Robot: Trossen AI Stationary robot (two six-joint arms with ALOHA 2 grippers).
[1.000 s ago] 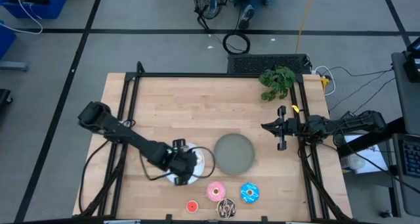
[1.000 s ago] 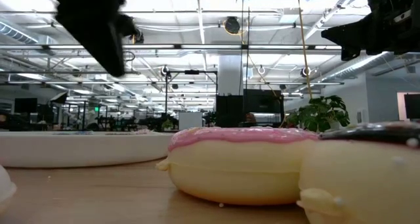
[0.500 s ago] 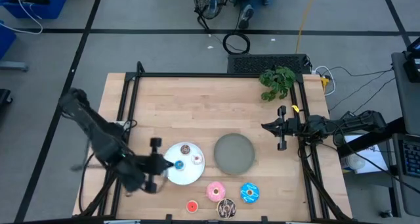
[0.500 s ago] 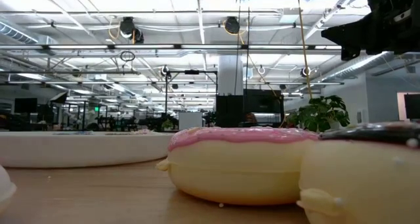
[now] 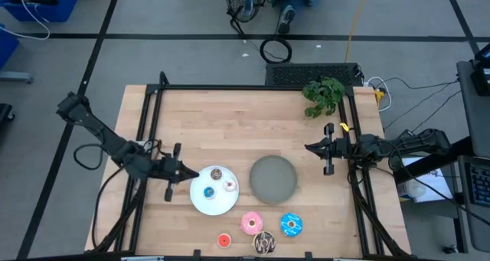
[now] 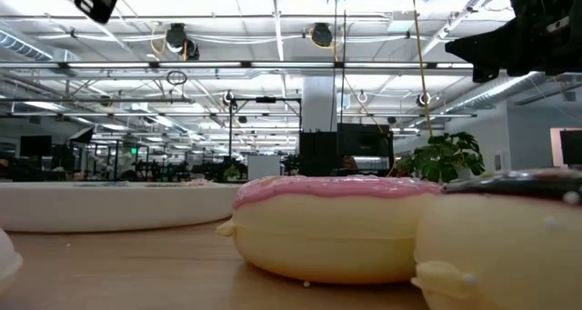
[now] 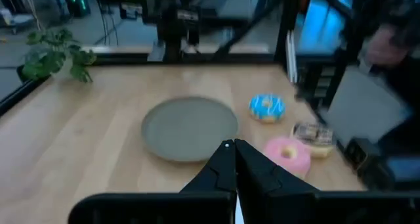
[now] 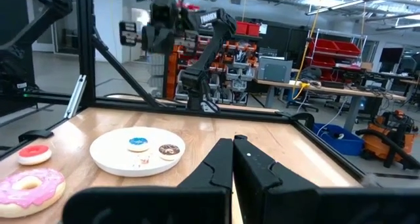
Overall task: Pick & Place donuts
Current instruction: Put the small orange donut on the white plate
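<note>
A white plate near the table's near edge carries three tiny donuts: brown, whitish-pink and blue. The pink donut, the blue sprinkled donut, the chocolate donut and the tiny red donut lie on the wood by the near edge. My left gripper is shut, empty and level, pointing at the white plate's left rim. My right gripper waits shut at the table's right side. The right wrist view shows the white plate and the red donut.
A grey plate lies right of the white plate, with nothing on it. A green plant sits at the far right corner. A black frame borders the table. Bare wood stretches across the far half.
My left gripper has drawn back from over the white plate toward the table's left edge, swinging first toward the near edge and then farther off, and now shows only in part at the top left of the low view. The three tiny donuts on the plate, hidden under it before, now show.
</note>
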